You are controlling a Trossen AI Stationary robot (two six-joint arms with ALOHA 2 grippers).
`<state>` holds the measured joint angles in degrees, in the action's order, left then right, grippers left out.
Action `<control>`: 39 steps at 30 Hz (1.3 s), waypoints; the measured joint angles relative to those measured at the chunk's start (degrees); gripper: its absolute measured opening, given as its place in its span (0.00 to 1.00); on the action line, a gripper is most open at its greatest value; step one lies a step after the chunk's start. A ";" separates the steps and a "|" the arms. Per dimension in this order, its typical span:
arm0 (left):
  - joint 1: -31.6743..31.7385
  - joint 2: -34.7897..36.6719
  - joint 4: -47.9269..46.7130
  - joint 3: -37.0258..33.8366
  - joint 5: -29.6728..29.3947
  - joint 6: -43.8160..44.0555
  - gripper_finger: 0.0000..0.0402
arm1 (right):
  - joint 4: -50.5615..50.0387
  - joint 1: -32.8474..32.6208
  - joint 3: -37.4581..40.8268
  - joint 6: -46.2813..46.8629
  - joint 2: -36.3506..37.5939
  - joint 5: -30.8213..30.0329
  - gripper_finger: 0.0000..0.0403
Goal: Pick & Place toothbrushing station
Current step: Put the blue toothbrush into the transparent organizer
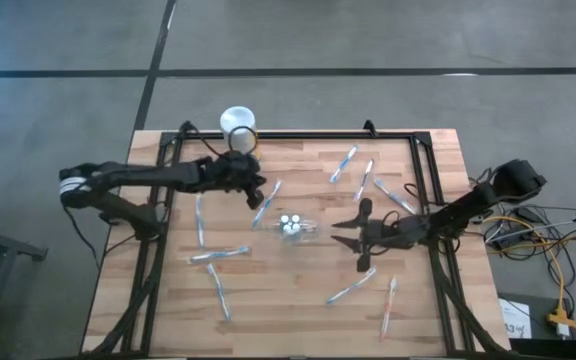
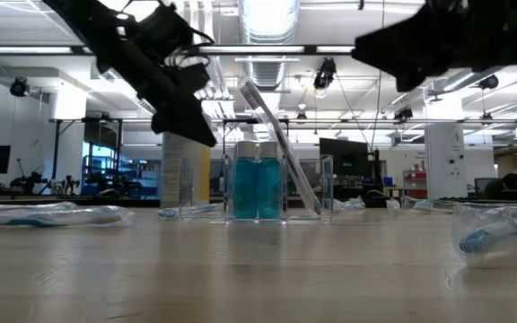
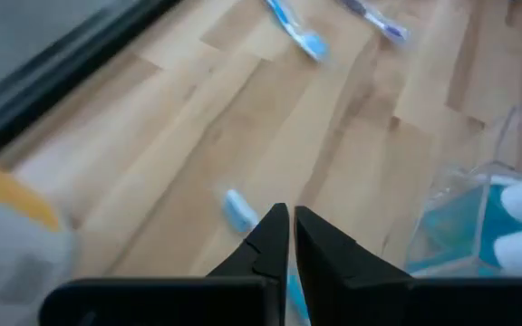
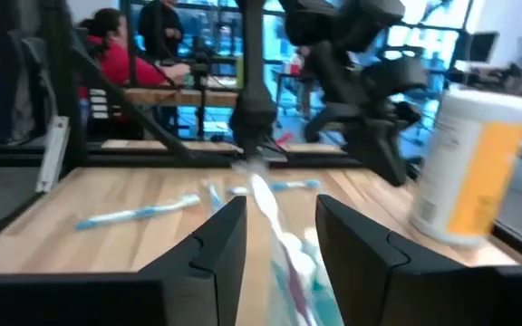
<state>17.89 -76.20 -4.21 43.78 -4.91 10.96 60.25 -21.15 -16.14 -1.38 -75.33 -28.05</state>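
While the left gripper point(image 1: 259, 196) is hovering with its dark fingers nearly closed above a toothbrush point(image 1: 265, 206), the clear plastic cup point(image 1: 296, 228) is standing just beyond its tips toward the table's middle. The cup is holding teal tubes point(image 2: 257, 186) with white caps and one slanting white brush point(image 2: 281, 148). The right gripper point(image 1: 340, 227) is waiting just across the cup, fingers parted and holding nothing. Thin wrapped toothbrushes point(image 1: 219, 255) are lying scattered over the wooden table point(image 1: 288, 310), leaving bare planks between them. A white canister point(image 1: 237, 124) is standing at the far edge.
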 joint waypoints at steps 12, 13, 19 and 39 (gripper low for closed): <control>-0.13 -20.00 -17.31 16.22 2.08 -0.75 0.17 | 0.31 0.02 5.01 2.92 5.69 -0.66 0.30; -0.13 -21.50 -17.93 17.18 2.73 -0.89 0.19 | 0.20 0.02 4.82 2.94 5.63 -0.66 0.30; -0.13 -27.75 -22.42 22.91 2.57 -0.83 0.34 | -0.04 -0.09 4.22 3.59 4.98 -0.22 0.29; -0.09 -31.64 -24.84 24.66 2.95 -3.43 0.07 | 0.05 -0.37 4.26 2.90 5.19 -0.03 0.27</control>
<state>17.80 -107.84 -29.05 68.43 -1.96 7.53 60.29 -21.52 -11.88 1.52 -70.15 -28.08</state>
